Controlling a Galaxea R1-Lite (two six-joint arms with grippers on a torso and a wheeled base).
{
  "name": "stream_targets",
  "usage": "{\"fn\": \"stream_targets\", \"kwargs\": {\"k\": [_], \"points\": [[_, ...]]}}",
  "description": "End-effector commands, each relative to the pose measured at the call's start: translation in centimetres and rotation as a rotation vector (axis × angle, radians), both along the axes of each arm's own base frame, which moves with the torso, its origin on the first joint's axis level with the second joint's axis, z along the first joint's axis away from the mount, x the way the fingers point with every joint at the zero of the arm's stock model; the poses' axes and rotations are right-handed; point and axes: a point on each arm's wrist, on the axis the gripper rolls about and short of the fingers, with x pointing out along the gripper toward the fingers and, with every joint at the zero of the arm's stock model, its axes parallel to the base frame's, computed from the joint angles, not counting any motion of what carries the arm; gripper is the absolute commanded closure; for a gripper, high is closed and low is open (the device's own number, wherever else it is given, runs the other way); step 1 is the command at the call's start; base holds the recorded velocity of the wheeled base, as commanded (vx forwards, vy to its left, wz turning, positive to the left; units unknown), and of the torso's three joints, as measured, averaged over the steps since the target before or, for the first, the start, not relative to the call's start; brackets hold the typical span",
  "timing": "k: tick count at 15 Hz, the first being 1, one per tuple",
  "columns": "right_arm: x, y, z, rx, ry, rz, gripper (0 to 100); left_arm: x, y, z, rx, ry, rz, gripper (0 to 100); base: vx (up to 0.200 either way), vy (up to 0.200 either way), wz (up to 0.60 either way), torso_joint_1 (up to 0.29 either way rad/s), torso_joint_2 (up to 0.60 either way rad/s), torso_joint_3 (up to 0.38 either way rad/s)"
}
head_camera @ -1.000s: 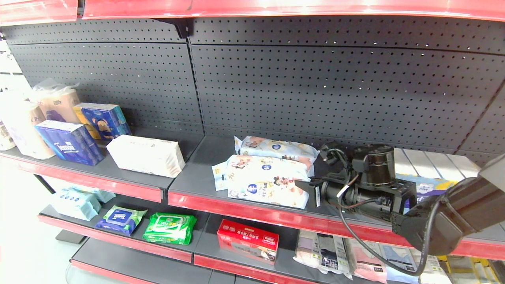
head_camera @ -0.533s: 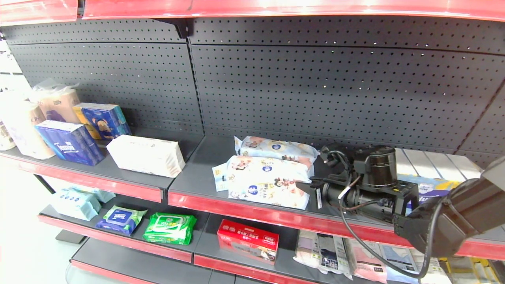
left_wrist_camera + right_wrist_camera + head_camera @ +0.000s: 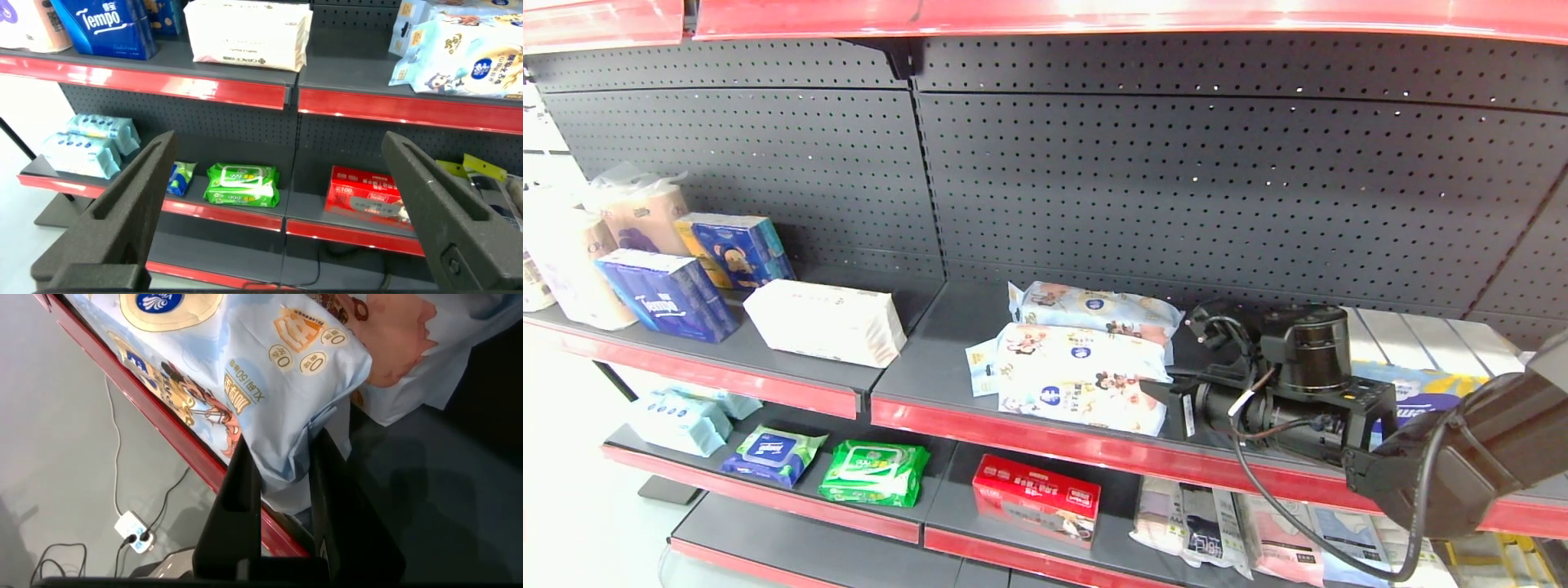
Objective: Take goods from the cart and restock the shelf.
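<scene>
A pale blue cartoon-printed soft pack (image 3: 1082, 376) lies at the front of the middle shelf (image 3: 931, 371), just behind its red edge. A second pack of the same kind (image 3: 1094, 310) lies behind it. My right gripper (image 3: 1158, 392) comes in from the right and is shut on the front pack's right end. In the right wrist view its fingers (image 3: 245, 498) pinch the pack's (image 3: 270, 367) crimped end, with the gripper (image 3: 286, 445) over the shelf's red lip. My left gripper (image 3: 278, 229) hangs open, low in front of the lower shelves, holding nothing.
On the left shelf bay are a white tissue pack (image 3: 825, 321), a blue tissue box (image 3: 670, 294) and paper rolls. A blue and yellow pack (image 3: 1421, 384) lies behind my right arm. Lower shelves hold green wipes (image 3: 242, 184) and a red pack (image 3: 368, 196). The pegboard back wall is close.
My right gripper has shifted slightly right, and the front pack has slid a little to the right with it. Other goods are unmoved.
</scene>
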Motion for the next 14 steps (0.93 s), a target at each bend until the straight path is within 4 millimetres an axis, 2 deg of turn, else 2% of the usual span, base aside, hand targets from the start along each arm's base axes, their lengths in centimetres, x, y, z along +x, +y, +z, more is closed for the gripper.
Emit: {"fn": "stream_targets", "kwargs": {"k": [1, 11, 12, 14], "points": [[-0.05, -0.02, -0.04, -0.003, 0.002, 0.002, 100, 0.01, 0.00, 0.00, 0.000, 0.001, 0.000, 0, 0.000, 0.000, 0.00, 0.000, 0.00, 0.000], [-0.05, -0.23, -0.22, -0.033, -0.010, 0.014, 100, 0.01, 0.00, 0.00, 0.000, 0.001, 0.000, 0, 0.000, 0.000, 0.00, 0.000, 0.00, 0.000], [-0.03, -0.28, -0.22, -0.033, -0.010, 0.012, 0, 0.01, 0.00, 0.02, 0.000, 0.000, 0.000, 0, 0.000, 0.000, 0.00, 0.000, 0.00, 0.000], [-0.04, -0.28, -0.16, -0.029, -0.011, 0.011, 0, 0.01, 0.00, 0.00, 0.000, 0.001, 0.000, 0, 0.000, 0.000, 0.00, 0.000, 0.00, 0.000]]}}
